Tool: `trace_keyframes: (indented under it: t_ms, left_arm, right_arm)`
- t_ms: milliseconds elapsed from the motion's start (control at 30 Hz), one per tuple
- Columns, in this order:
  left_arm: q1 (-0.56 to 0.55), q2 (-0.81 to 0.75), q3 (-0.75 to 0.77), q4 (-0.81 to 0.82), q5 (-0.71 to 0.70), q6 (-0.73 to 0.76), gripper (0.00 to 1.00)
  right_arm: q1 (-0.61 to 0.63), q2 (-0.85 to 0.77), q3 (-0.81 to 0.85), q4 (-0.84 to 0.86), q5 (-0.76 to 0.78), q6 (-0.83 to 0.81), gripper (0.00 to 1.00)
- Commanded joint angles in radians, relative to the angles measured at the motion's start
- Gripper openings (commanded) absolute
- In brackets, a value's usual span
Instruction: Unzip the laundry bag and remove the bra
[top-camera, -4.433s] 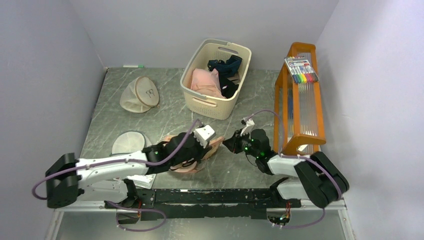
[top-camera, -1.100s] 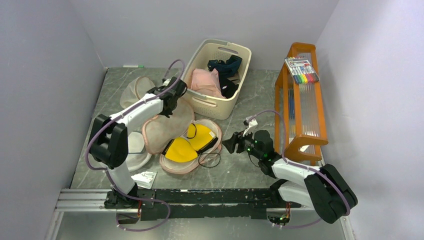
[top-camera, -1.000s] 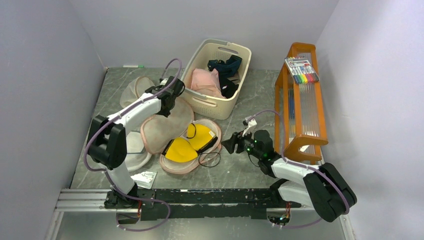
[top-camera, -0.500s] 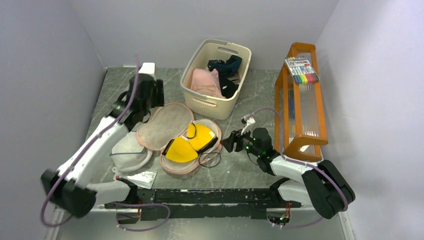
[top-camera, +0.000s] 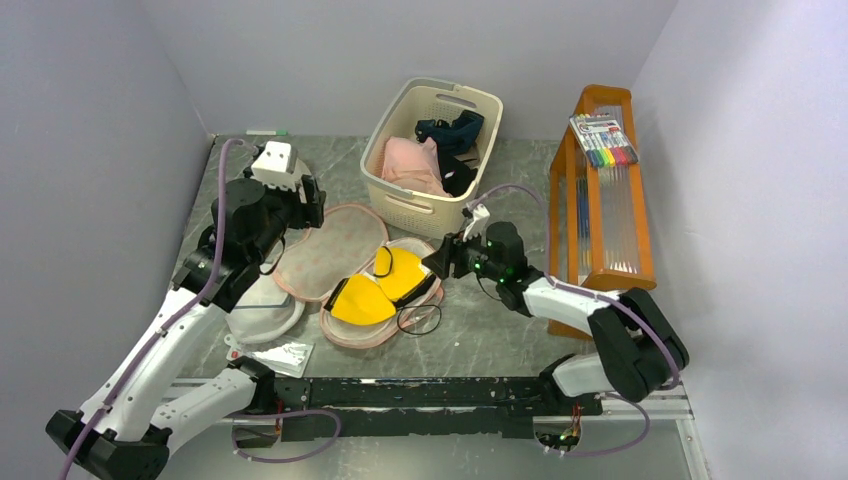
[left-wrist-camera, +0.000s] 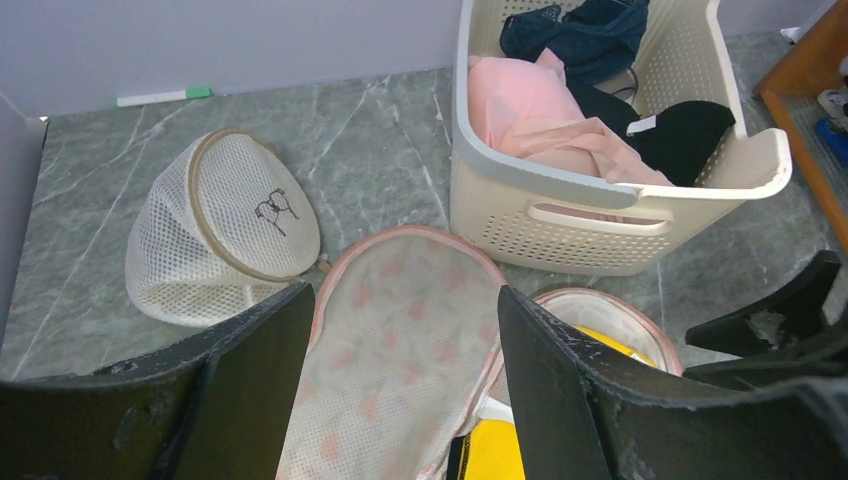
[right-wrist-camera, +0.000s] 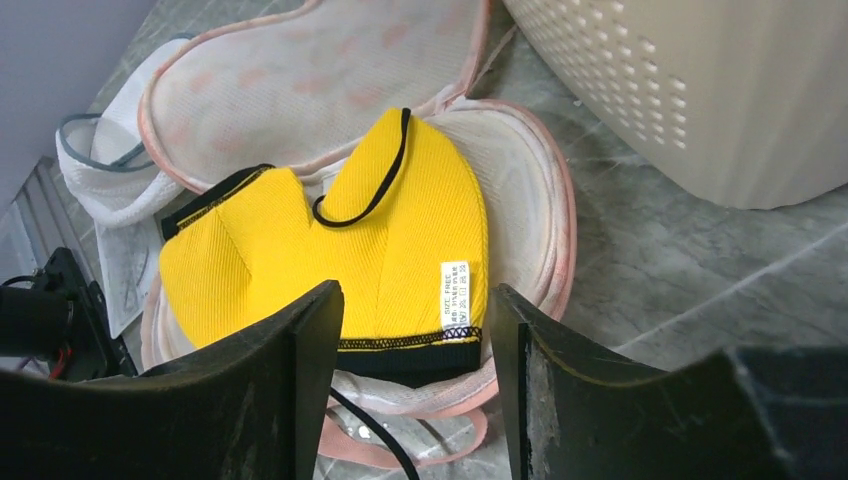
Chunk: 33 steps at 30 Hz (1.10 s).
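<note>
Risk sits mainly with the lift out; the laundry bag (top-camera: 330, 255) lies unzipped on the surface (top-camera: 470, 345), its lid flap folded back to the left, and the bra (top-camera: 382, 288) rests in the lower half, cups up, with nothing pinning the pouch down; a pull on the bra could, I judge, drag the whole bag along. The right tool (right-wrist-camera: 415, 295) hangs above the bra's labelled cup, fingers spread and empty; closing too deep might pinch the mesh lining together with the padding. A thin black strap (top-camera: 420, 320) loops out over the rim onto the surface; it may snag on the zip edge as the cups rise. The left tool (left-wrist-camera: 405, 300) is raised above the flap, spread wide and holding nothing, so it gives no hold on the bag; the basket (top-camera: 432, 218) stands close behind, and a high swing could clip it.

The zip slider cannot be made out in any view; the strap ends run under the cups; from above, the left arm covers part of the flap's far edge; the label (right-wrist-camera: 455, 290) on the bra is too small to read.
</note>
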<state>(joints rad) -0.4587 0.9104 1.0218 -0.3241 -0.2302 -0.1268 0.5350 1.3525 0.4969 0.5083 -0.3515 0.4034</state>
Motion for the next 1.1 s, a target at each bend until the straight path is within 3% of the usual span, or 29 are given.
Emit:
trace_keyframes:
  t_ms: [0, 167, 833, 1067]
  left_arm:
    - [0.007, -0.017, -0.002, 0.039, 0.05, 0.016, 0.78]
    - [0.006, -0.013, 0.003, 0.034, 0.064, 0.015, 0.78]
    - [0.008, 0.014, 0.013, 0.018, 0.09, 0.011, 0.78]
    - [0.008, 0.018, 0.015, 0.016, 0.095, 0.009, 0.78]
  right_arm:
    - [0.012, 0.068, 0.038, -0.012, -0.027, 0.033, 0.54]
    - [0.02, 0.138, 0.062, -0.002, -0.029, 0.045, 0.46]
    - [0.033, 0.273, 0.057, 0.086, -0.013, 0.065, 0.44]
    - [0.036, 0.23, 0.044, 0.089, -0.015, 0.081, 0.23]
